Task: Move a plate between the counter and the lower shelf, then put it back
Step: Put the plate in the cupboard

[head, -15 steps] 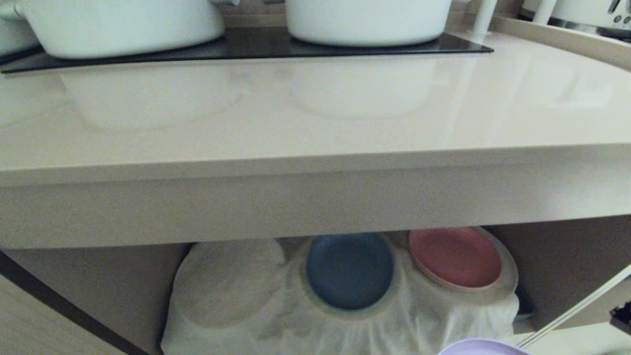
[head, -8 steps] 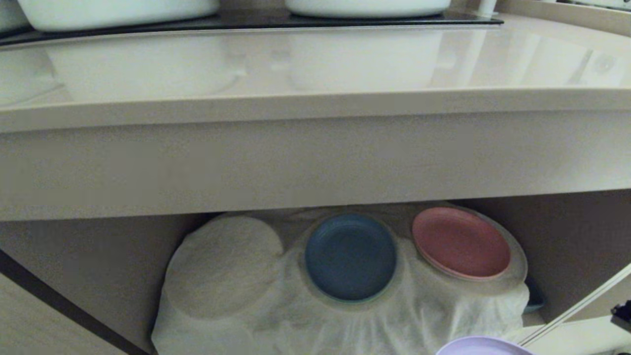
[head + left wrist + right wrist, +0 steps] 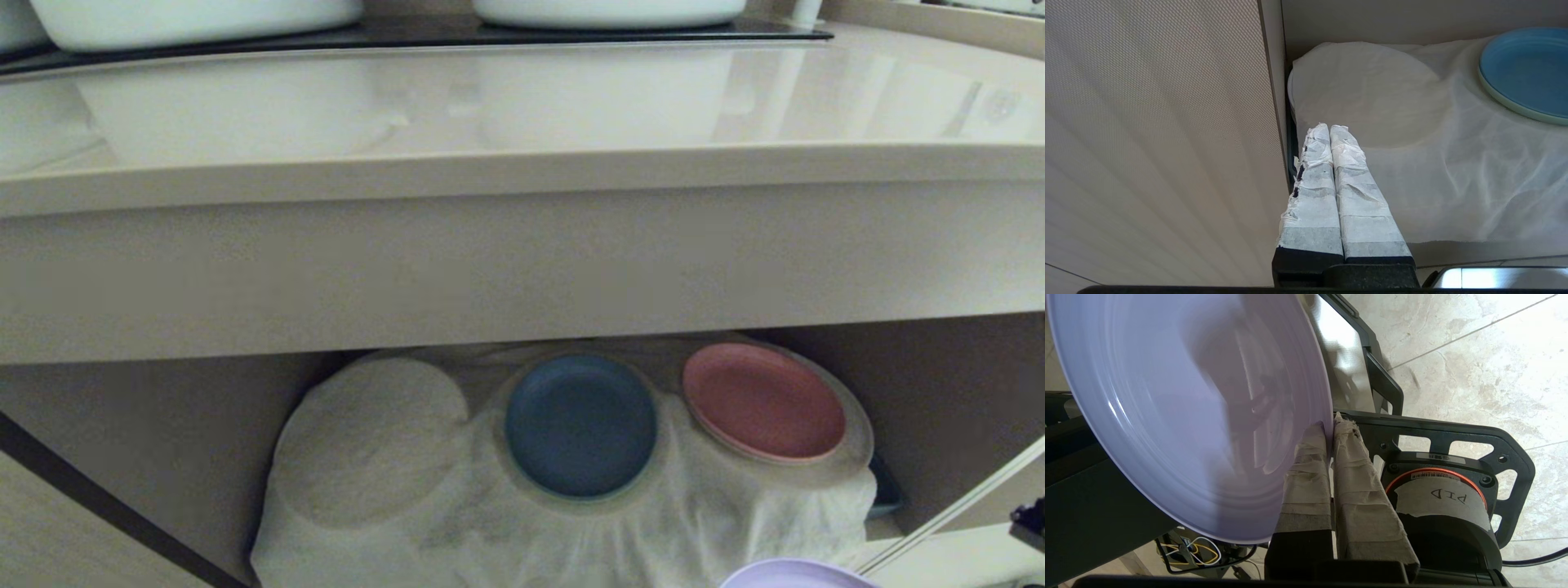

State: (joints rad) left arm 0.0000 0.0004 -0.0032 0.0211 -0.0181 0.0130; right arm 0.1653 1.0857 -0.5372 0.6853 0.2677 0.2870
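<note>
My right gripper (image 3: pixel 1329 424) is shut on the rim of the lilac plate (image 3: pixel 1188 412), held low over the robot's own base and the floor. In the head view only a sliver of that plate (image 3: pixel 796 573) shows at the bottom edge, in front of the lower shelf (image 3: pixel 939 408). The glossy beige counter (image 3: pixel 522 114) spans the view above the shelf. My left gripper (image 3: pixel 1329 127) is shut and holds nothing, parked beside the cabinet's side panel at the shelf's left end.
A wrinkled white cloth (image 3: pixel 522 523) drapes the shelf, with a blue plate (image 3: pixel 580 425) and a pink plate (image 3: pixel 763 400) on its mounds and a bare mound (image 3: pixel 371 441) at left. White pots (image 3: pixel 196 16) stand on the black hob panel (image 3: pixel 424 33).
The whole head view has shifted: the counter edge now sits higher in the picture and more of the shelf shows, so the camera has sunk. Both grippers keep their state.
</note>
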